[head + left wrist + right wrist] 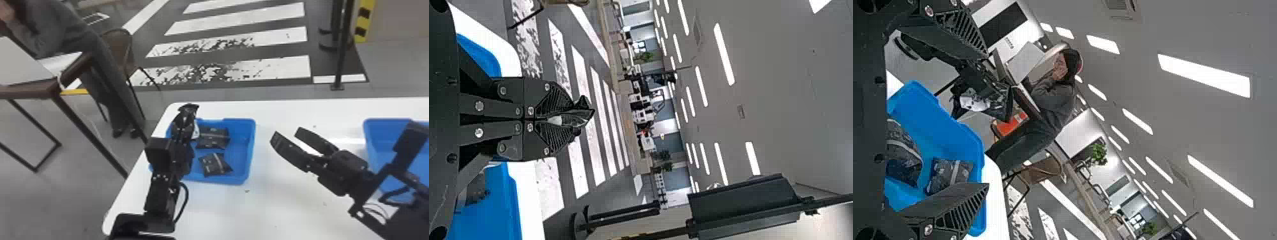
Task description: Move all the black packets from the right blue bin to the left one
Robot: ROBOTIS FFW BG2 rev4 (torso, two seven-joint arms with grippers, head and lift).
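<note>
Over the left side of the left blue bin (250,150), my left gripper (183,128) is closed on a black packet (188,110). In the left wrist view only a small pale bit shows between the fingertips of the left gripper (563,120). Two black packets lie inside that bin, one farther back (213,138) and another nearer the front (215,164). My right gripper (286,135) stands open and without a load above the table between the bins. From the right wrist view, the right gripper (987,120) has its fingers wide apart, with the left bin (945,122) beyond.
The right blue bin (381,135) sits at the right side of the white table (287,204), partly covered by the right arm. The table's left edge runs close beside the left bin. A brown desk (28,91) and a chair (119,48) stand on the floor beyond.
</note>
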